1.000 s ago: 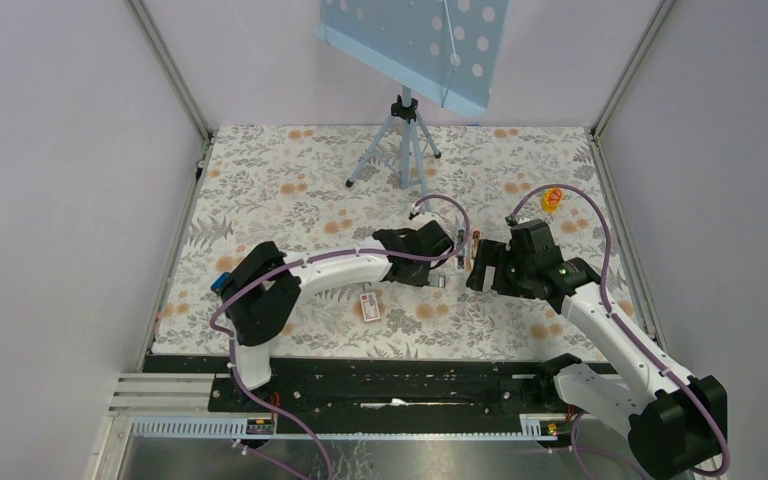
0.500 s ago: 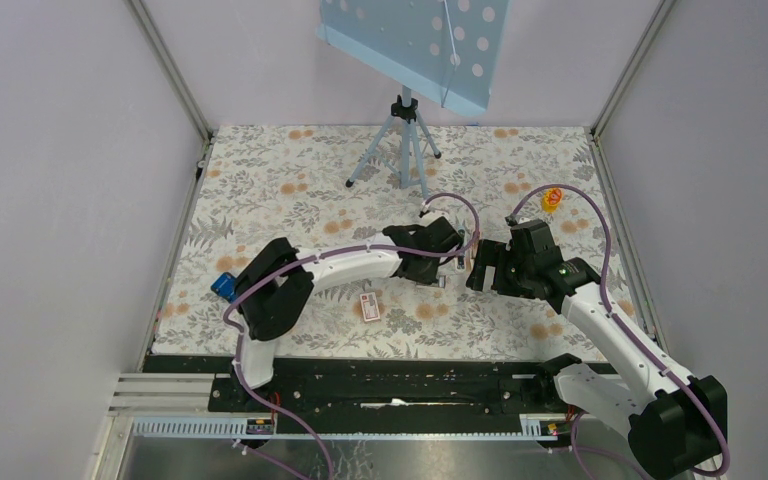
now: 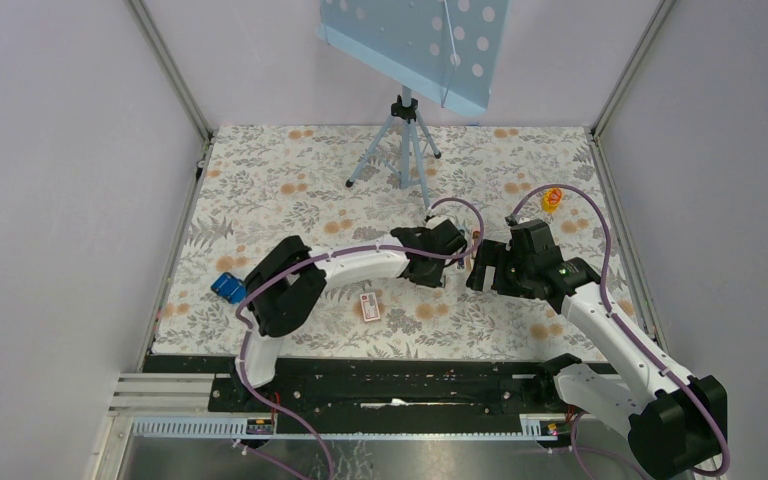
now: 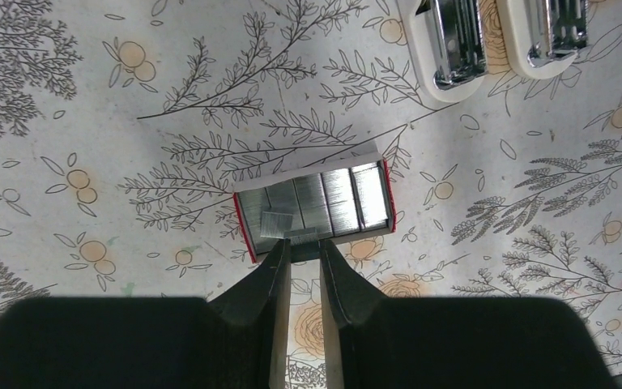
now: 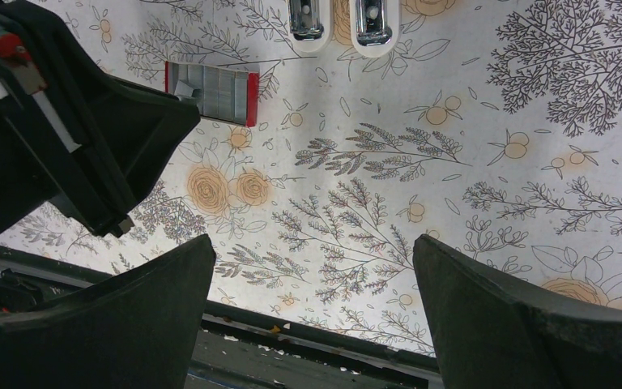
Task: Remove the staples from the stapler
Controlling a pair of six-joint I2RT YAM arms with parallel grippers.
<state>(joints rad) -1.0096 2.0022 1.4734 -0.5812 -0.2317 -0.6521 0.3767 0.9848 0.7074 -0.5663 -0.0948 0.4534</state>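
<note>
Nearest to you, your left jaws are drawn almost together. The fingertips [image 4: 285,255] look to be pinching the staples [image 4: 311,235], a short grey strip set crosswise between them. I read that as a grip, though the contact is tiny in the wrist view. Right at those tips sits the open box [image 4: 316,207] with red ends, its long side square across your line of reach and packed strips [image 4: 336,198] inside. The tips hang over its near rim rather than its middle, so I'd judge the coming move wants a small push forward before you let go. Past the box, off to the right in the left wrist view, there are two pale staplers side by side with the metal channels showing. Their long axes run away from the jaws. They lie about mid-tabletop [image 3: 290,180], a little toward the right edge. Your right jaws stand wide apart with nothing between them, short of both box and staplers, so the left arm is the nearer one for the drop.
</note>
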